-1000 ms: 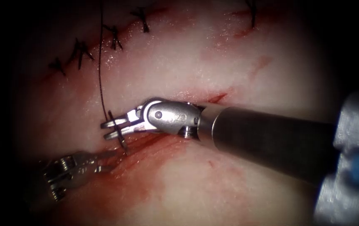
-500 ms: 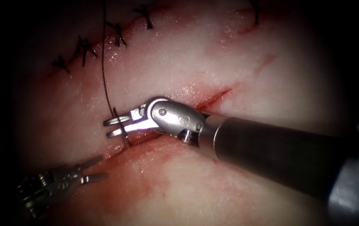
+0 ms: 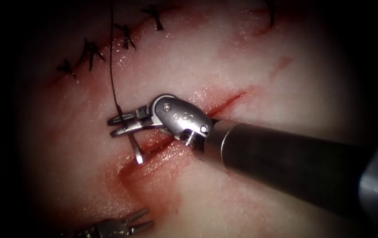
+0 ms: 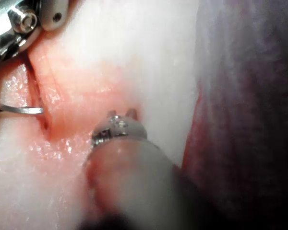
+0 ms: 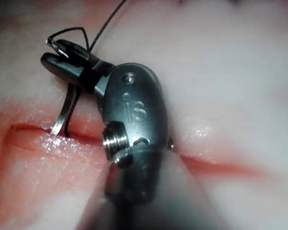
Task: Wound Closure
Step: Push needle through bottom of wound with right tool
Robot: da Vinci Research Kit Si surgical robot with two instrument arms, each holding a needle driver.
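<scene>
My right tool (image 3: 111,125) lies on the left side of the cut (image 3: 224,103), jaws shut on the curved needle (image 3: 135,147) near its thread end. From the jaws the needle (image 5: 65,112) arcs down to the cut's left lip, where its tip meets the tissue (image 3: 250,57); I cannot tell whether it has entered. The left wrist view has the needle (image 4: 24,110) reaching the cut's wall. Dark thread (image 3: 112,66) rises from the jaws to the upper edge. My left tool (image 3: 148,218) sits low, below the cut's lower end, open and holding nothing.
Several finished dark stitches (image 3: 92,50) close an older cut at the upper left, with another stitch (image 3: 270,9) at the upper right. Red fluid (image 3: 153,185) stains the tissue around the open cut's lower end. The right tool's shaft (image 3: 286,154) crosses the lower right.
The left tool has drawn back down and to the right, away from the cut. The right tool's wrist has turned, swinging the needle's free end down to the cut's edge.
</scene>
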